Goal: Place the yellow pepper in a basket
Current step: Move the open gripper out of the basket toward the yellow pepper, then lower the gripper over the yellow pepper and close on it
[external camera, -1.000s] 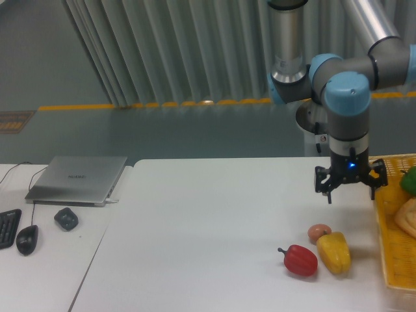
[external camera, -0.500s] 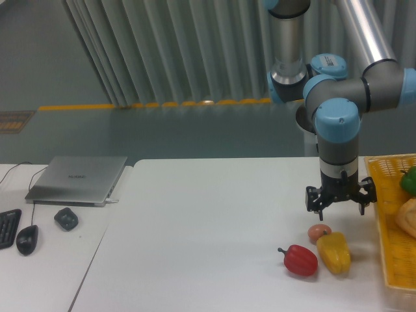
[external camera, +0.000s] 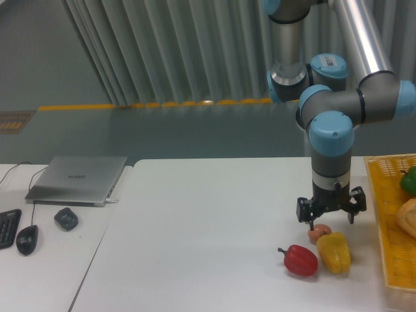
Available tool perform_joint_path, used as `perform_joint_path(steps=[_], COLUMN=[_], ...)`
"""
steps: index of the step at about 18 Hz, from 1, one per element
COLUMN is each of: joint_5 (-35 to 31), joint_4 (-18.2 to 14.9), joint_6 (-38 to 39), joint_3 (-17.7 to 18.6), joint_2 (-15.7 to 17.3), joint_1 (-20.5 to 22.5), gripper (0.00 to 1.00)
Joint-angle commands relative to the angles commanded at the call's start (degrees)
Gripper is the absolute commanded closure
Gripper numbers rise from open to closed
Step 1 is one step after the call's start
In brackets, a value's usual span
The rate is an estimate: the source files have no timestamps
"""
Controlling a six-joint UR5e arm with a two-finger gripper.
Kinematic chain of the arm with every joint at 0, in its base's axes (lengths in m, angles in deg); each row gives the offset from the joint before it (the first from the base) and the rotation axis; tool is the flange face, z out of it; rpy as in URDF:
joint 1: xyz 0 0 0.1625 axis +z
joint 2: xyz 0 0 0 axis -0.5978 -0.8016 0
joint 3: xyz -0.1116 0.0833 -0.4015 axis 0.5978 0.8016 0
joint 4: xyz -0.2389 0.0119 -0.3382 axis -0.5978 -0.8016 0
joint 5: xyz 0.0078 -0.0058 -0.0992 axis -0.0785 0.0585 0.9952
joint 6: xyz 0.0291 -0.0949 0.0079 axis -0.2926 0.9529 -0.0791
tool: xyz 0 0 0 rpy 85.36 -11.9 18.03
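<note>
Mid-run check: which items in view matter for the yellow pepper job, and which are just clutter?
Job items:
yellow pepper
basket
gripper, open above the produce

Lying about:
red pepper
small orange-pink item
laptop
mouse
keyboard
small dark object

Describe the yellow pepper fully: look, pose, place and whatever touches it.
The yellow pepper is a glossy, bright-yellow, blocky bell pepper lying on the white table, intact and not held. It sits close beside the red pepper, which is on its left in the picture, and just below the small orange-pink item; whether it actually touches either cannot be told. The yellow mesh basket stands apart at the right edge. The gripper hangs open just above and behind, clear of the pepper.
</note>
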Motion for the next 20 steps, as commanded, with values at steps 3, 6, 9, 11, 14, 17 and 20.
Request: perform_joint_path(steps=[3,6,9,11,14,17,20], joint_5=[0.0,0.09,0.0,-0.09,-0.35,-0.44,-0.61], joint_4=[0.09,0.88,1.58,1.76,1.76,1.85,2.2], joint_6=[0.26,1.06,1.06,0.97,0.79,0.79,0.7], joint_3=[0.09,-0.53,-0.88,-0.97,-0.97,-0.97,-0.97], joint_2=[-0.96,-1.06,-2.02,-2.37,-2.9,-2.81,-2.81], joint_1=[-0.44,-0.35,-0.26,-0.26,-0.18,0.0,0.09], gripper=[0.0,0.0,0.0,0.0,0.0,0.0,0.0])
